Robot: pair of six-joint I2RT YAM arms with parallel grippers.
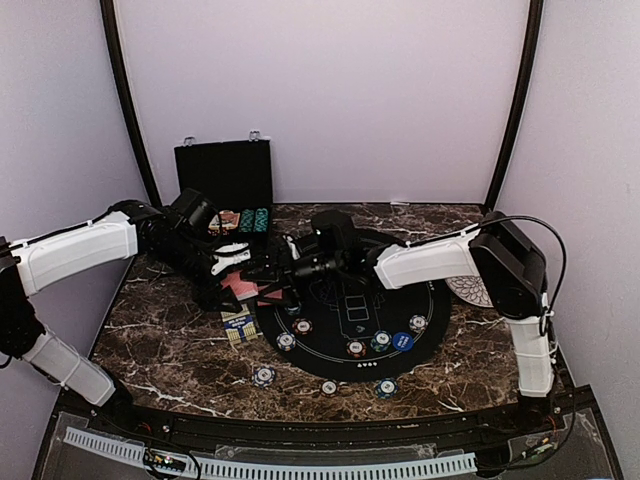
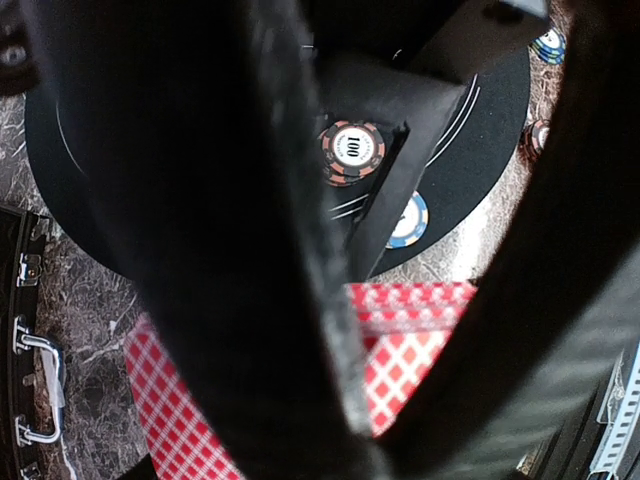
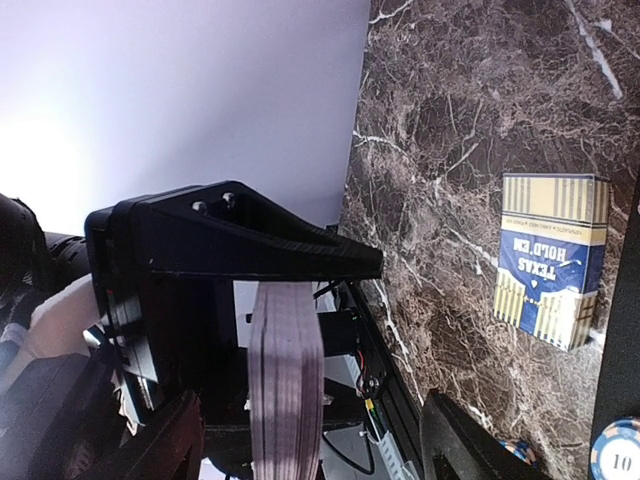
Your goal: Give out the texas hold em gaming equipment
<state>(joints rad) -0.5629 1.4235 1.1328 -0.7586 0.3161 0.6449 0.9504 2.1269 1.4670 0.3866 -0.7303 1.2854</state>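
Marble table (image 1: 170,340): arms converge left; left pincer (image 1: 245,268) clamps red-backed cards (image 2: 410,350), seen edge-on from right wrist; right pincer (image 3: 310,445) gapes.

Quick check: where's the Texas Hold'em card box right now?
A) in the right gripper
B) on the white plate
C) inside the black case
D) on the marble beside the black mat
D: the card box lies flat on the marble table, just off the edge of the round black mat.
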